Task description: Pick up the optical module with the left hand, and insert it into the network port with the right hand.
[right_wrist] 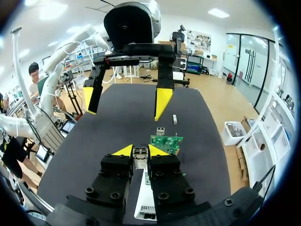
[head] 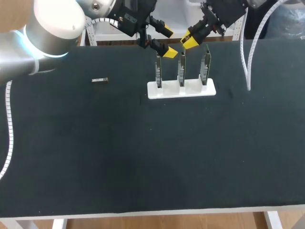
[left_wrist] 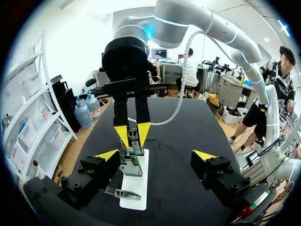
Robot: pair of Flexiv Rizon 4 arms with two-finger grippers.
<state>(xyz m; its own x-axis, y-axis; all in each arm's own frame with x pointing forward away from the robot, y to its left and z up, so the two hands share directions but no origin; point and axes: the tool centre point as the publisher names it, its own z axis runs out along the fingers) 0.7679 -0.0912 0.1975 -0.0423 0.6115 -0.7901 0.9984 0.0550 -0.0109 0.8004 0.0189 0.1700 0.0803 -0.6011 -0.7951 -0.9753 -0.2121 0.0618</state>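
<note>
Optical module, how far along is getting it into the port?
Pickup and handover look done: the left gripper is open and empty. In hand: the right gripper is shut on the module, close above the circuit boards. Left: the insertion itself. A spare module lies on the table.

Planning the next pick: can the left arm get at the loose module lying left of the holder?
Probably yes. The loose module lies alone on the table, apart from the white holder, and the left gripper hangs open near the holder with nothing between them.
</note>
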